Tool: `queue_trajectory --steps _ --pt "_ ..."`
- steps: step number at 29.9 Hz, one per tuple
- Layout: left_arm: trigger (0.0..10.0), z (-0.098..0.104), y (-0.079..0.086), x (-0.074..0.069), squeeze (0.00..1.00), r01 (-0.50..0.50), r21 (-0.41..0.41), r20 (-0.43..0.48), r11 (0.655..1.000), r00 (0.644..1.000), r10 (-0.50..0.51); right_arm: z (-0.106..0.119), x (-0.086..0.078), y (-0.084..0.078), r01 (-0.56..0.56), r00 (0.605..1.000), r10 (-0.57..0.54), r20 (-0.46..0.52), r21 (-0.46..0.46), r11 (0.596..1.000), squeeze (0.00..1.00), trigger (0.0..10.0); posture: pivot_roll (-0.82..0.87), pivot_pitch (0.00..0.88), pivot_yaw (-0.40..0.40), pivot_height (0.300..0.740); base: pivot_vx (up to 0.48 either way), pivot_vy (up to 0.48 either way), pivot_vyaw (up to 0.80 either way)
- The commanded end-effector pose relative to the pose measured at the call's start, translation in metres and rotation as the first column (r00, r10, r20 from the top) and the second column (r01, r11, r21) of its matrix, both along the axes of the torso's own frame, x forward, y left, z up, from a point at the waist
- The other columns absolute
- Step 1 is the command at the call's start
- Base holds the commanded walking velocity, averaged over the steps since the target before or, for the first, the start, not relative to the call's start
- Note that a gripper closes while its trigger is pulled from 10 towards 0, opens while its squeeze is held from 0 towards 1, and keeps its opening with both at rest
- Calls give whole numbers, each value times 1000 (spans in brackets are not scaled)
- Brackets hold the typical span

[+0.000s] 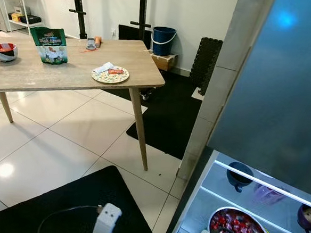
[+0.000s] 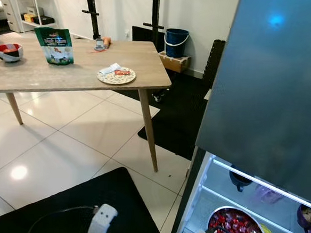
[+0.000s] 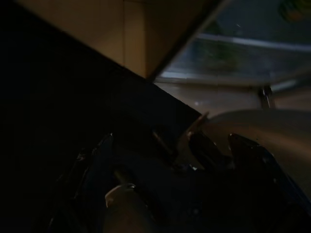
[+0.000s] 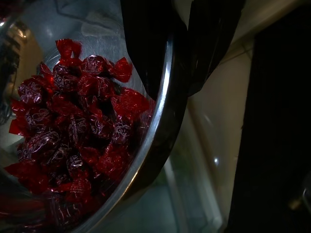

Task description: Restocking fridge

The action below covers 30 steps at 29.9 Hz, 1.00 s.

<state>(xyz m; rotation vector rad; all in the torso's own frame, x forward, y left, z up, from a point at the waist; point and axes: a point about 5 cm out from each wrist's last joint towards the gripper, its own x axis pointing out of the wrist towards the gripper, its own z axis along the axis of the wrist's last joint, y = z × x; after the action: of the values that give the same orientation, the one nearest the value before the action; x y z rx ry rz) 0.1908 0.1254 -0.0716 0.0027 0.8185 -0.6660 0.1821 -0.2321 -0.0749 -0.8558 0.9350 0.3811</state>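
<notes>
The right gripper [image 4: 180, 53] pinches the rim of the steel candy bowl [image 1: 239, 229] at seven o'clock, steadying it inside the open fridge [image 1: 215, 179]; the left gripper's [image 3: 194, 160] grasp cannot be told.

Right gripper [image 4: 170, 63] pinched shut (over a rim), left arm low

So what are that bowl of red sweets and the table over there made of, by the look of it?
The bowl looks like polished metal, probably steel: its rim is thin, silvery and mirror-bright. The sweets sit in shiny red wrappers, likely foil or cellophane. The table looks like pale matt wood, with visible grain; it may be laminate.
</notes>
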Motion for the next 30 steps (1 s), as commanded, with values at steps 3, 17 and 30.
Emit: queue_trajectory --steps 3,17,30 --pt "10000 1 3 0 0 81 25 20 996 996 -81 5 9 -2 2 1000 -2 30 5 1000 0 10000 -113 0 -28 740 0 0 0" --pt "10000 3 7 1 0 112 38 37 993 993 -113 8 8 -12 67 997 -68 31 15 998 0 10000 -115 0 -22 740 0 0 0" --pt "10000 -2 11 -7 0 101 48 5 994 995 -101 5 2 -15 94 996 -94 8 18 995 0 10000 -120 0 -16 740 0 0 -460"
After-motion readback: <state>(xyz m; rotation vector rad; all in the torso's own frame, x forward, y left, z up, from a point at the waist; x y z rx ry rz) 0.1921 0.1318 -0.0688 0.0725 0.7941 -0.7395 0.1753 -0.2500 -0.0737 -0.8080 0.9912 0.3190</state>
